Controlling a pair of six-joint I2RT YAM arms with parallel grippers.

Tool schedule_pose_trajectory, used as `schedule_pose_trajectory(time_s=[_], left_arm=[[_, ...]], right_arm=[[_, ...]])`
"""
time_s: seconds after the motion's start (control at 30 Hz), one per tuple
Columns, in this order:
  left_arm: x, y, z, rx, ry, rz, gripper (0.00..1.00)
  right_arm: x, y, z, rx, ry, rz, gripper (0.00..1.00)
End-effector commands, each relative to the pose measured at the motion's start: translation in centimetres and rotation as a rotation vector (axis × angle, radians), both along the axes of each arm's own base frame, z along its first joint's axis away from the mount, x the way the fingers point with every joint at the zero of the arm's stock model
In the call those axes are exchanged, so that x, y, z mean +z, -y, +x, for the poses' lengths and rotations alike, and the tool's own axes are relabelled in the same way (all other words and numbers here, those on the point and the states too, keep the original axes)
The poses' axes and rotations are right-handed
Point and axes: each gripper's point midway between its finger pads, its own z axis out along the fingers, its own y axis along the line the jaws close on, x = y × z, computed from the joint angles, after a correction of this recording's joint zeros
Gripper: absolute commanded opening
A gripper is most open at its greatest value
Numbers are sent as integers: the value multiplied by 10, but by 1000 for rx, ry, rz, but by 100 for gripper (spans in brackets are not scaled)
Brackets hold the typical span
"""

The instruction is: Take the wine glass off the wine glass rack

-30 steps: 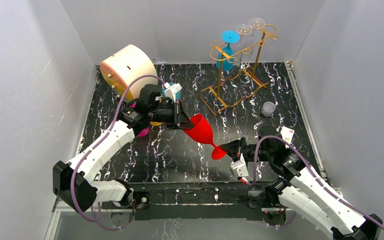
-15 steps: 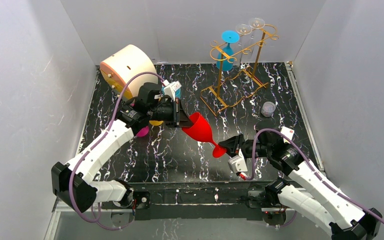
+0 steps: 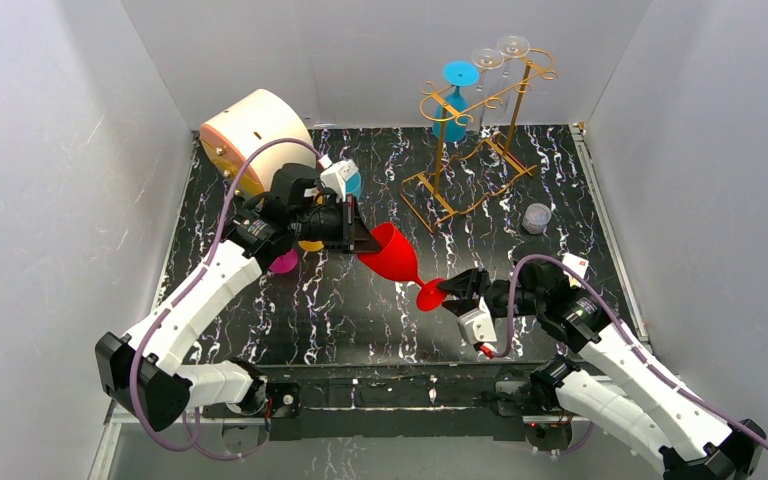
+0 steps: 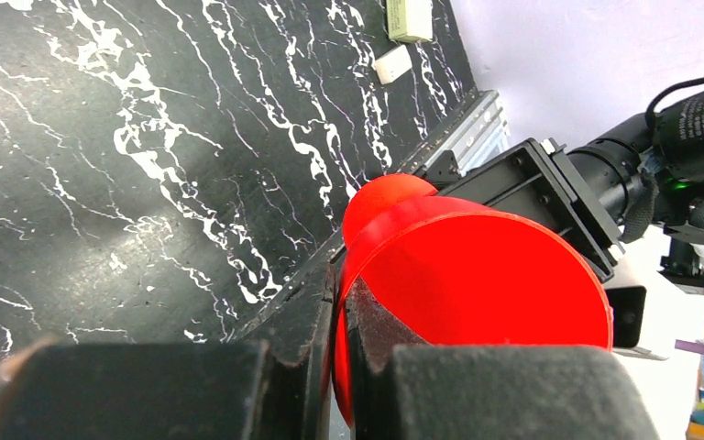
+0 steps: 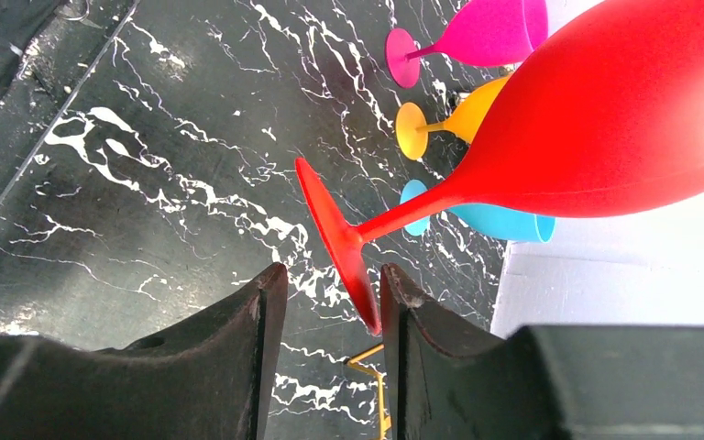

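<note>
Top external view: clear of the far-edge wine glass rack (image 3: 472, 140), the red wine glass (image 3: 397, 257) is rim-clamped by the left gripper (image 3: 364, 238) over the middle of the table (image 3: 360, 322); its foot seemingly sits loose between parted jaws of the right gripper (image 3: 447, 291).

Probably a robotics laboratory test cell is shown. A black, white-veined marble-patterned tabletop (image 3: 360, 300) is boxed in by plain white panel walls (image 3: 50, 150) and edged with a bare aluminium rail (image 4: 466, 124). A white-and-black left robot arm (image 3: 195, 300) and a matching right robot arm (image 3: 640, 385), both trailing purple cables (image 3: 250, 185), are bolted at its near edge.
</note>
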Motion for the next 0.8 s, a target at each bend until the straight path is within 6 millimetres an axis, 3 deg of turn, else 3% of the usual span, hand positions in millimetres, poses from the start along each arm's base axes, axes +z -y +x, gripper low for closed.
schedule_pose_trajectory(time_s=[0.0, 0.33, 0.43, 0.6, 0.73, 0.77], left_arm=[[13, -9, -2, 10, 57, 30, 0], [-1, -38, 6, 134, 122, 153, 0], [-5, -51, 11, 192, 133, 210, 0], [-14, -66, 18, 269, 143, 279, 0], [-19, -74, 23, 321, 143, 311, 0], [-20, -77, 25, 341, 144, 321, 0]], right_arm=[[15, -4, -3, -7, -34, 56, 49], [58, -17, 15, -169, -223, 289, 47], [77, -17, 23, -248, -315, 430, 48], [93, -11, 34, -360, -442, 559, 53], [107, -5, 43, -462, -586, 665, 66], [115, 0, 49, -521, -666, 736, 88]])
